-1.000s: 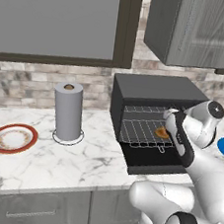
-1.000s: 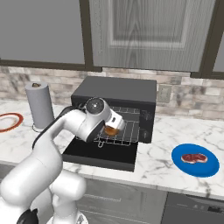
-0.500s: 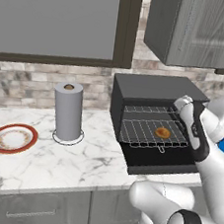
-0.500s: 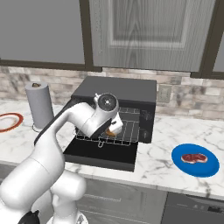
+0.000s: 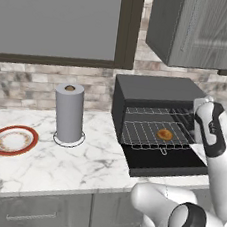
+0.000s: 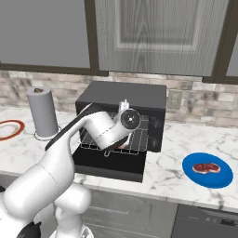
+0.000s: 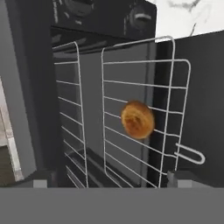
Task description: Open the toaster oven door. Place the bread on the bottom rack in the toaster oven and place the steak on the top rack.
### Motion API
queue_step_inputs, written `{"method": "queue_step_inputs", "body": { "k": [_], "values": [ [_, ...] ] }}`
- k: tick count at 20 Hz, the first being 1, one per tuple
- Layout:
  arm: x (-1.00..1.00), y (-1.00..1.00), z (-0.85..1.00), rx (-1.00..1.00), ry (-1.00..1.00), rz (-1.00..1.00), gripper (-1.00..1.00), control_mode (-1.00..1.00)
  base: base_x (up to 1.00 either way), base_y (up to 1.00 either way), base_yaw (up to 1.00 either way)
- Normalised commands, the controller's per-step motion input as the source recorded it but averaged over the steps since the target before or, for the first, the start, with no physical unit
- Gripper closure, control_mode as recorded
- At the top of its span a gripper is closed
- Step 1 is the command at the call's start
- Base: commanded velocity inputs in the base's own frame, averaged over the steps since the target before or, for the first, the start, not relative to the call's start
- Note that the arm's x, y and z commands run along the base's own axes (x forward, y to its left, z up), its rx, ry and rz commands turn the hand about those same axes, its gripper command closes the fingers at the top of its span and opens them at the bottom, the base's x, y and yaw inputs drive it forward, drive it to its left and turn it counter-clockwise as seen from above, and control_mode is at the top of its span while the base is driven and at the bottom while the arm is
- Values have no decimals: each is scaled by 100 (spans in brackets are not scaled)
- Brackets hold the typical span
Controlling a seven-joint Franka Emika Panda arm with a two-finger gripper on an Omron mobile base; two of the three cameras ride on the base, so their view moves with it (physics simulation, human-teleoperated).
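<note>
Marble counter (image 5: 94, 163) under toaster oven (image 5: 156, 93)

base views: rear left/right, share toaster oven (image 5: 157, 98) | hand view: close, rolled

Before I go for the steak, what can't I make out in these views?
- Bread, right base view: mostly hidden behind the arm.
- Steak, hand view: out of view.
- Top rack, left base view: right end behind the arm.
</note>
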Motion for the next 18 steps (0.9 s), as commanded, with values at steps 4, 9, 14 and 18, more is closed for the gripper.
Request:
{"method": "queue_step_inputs", "body": {
  "k": [4,9,14,18],
  "values": [
    [-3,0,0,59,12,-49,-100,-100,0,0,0],
    [-6,7,-13,54,13,-53,-100,-100,0,0,0],
    [-1,4,-13,54,8,-49,-100,-100,0,0,0],
    [0,9,-20,57,3,-41,-100,-100,0,0,0]
  ]
}}
